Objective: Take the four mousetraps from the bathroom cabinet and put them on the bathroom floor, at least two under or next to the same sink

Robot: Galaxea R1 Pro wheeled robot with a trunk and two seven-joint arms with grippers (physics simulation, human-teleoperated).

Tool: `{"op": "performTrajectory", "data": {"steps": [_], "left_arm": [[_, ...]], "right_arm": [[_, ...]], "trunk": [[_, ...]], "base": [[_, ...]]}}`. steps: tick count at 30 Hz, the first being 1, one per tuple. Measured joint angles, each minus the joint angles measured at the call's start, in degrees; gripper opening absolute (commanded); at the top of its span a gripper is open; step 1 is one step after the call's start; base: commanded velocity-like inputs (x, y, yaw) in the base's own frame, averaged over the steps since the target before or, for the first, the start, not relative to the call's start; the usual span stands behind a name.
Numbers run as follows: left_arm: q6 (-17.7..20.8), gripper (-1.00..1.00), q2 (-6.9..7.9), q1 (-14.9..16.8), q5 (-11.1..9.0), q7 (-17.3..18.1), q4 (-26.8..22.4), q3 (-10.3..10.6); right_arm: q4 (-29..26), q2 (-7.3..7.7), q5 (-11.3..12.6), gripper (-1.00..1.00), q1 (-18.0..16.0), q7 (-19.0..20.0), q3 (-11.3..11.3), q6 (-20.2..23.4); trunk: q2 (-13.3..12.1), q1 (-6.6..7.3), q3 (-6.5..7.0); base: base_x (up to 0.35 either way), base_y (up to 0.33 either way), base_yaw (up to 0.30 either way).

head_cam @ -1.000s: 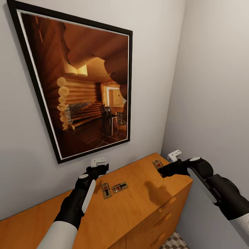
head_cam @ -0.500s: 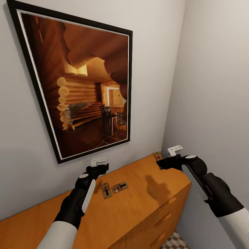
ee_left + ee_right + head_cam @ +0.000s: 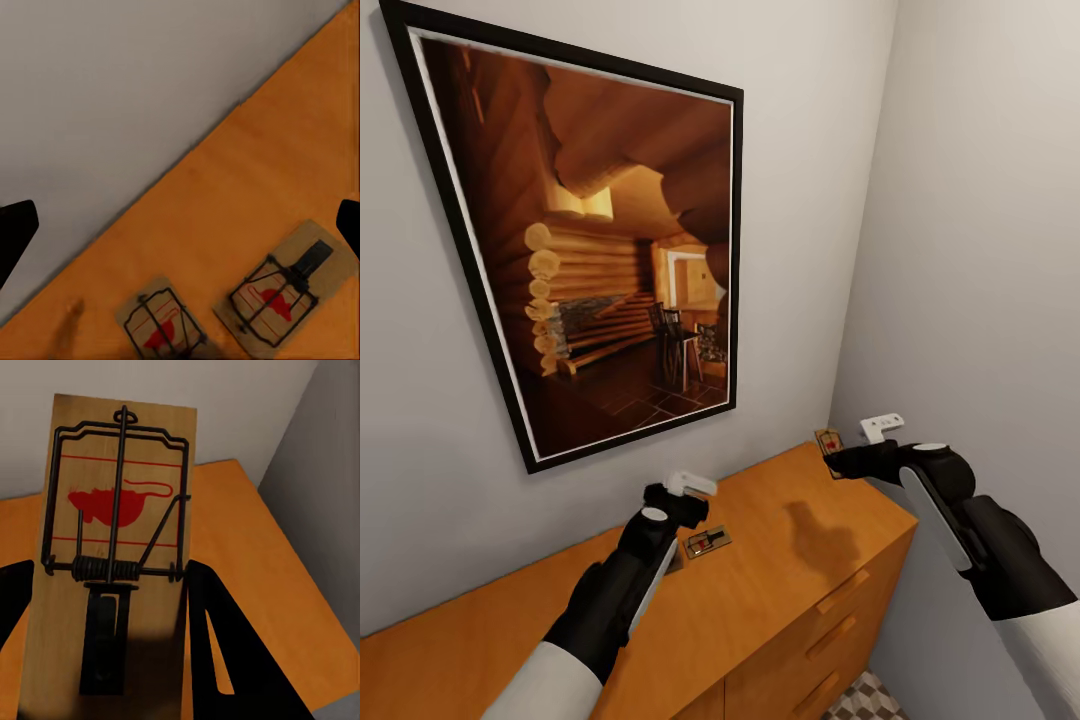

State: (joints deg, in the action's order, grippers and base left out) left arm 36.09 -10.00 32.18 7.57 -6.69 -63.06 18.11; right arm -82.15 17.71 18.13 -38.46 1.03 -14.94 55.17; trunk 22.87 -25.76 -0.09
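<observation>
The left gripper [image 3: 682, 492] hangs wide open over two mousetraps [image 3: 274, 295] lying side by side on the cabinet [image 3: 780, 590] beneath its fingertips. Farther off, the right gripper [image 3: 838, 452] pinches one mousetrap [image 3: 112, 555] above the cabinet's back corner.

orange-brown cabinet [image 3: 760, 600] is carrying two mousetraps [image 3: 274, 292] on its flat top, lying side by side near the wall edge, just apart, wire sides facing up.
</observation>
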Motion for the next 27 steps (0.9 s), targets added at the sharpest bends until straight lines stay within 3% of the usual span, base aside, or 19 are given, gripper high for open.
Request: {"op": "performTrajectory", "data": {"steps": [2,6,8,11,14,17,22,24,27], "left_arm": [[0.41,1.00,0.00,-0.01,0.41,0.05,-0.06,3.18],[0.79,1.00,0.00,0.02,0.68,0.13,-0.09,7.49],[2.09,1.00,0.00,0.00,0.74,0.16,-0.10,9.51],[7.16,1.00,0.00,0.00,0.74,0.24,-0.35,11.63],[11.60,1.00,0.00,-0.01,0.66,0.72,-2.31,12.43],[13.14,1.00,0.00,0.00,0.59,2.80,-3.57,12.66],[14.03,1.00,0.01,0.04,0.58,12.37,-4.26,12.72],[14.11,1.00,0.03,0.12,1.48,15.46,-4.47,12.67],[14.20,1.00,0.88,0.19,4.91,17.86,-4.74,12.65]], "right_arm": [[0.00,0.00,0.01,-1.00,0.00,0.00,0.05,0.00],[0.00,0.00,0.02,-1.00,0.00,0.00,0.06,0.01],[0.00,0.00,0.02,-1.00,0.00,0.01,0.06,0.02],[0.00,0.00,0.00,-1.00,0.00,0.01,0.06,0.06],[0.00,0.00,-0.05,-1.00,0.00,-0.02,0.06,0.08],[0.00,0.00,-0.06,-1.00,0.00,-0.04,0.06,0.08],[0.00,0.00,-0.07,-1.00,0.00,-0.07,0.06,0.09],[0.00,0.00,-0.08,-1.00,0.00,-0.07,0.06,0.07],[0.00,0.00,-0.08,-1.00,0.00,-0.11,0.06,0.05]], "trunk": [[0.00,0.00,0.00],[0.00,0.00,0.00],[0.00,0.00,0.00],[0.00,0.00,0.00],[0.00,0.00,0.00],[0.00,0.00,0.00],[0.00,0.00,0.00],[0.00,0.00,0.00],[0.00,0.00,0.00]], "base": [[0.000,0.000,0.000],[0.000,0.000,0.000],[0.000,0.000,0.000],[0.000,0.000,0.000],[0.000,0.000,0.000],[0.000,0.000,0.000],[0.000,0.000,0.000],[0.000,0.000,0.000],[0.000,0.000,0.000]]}}
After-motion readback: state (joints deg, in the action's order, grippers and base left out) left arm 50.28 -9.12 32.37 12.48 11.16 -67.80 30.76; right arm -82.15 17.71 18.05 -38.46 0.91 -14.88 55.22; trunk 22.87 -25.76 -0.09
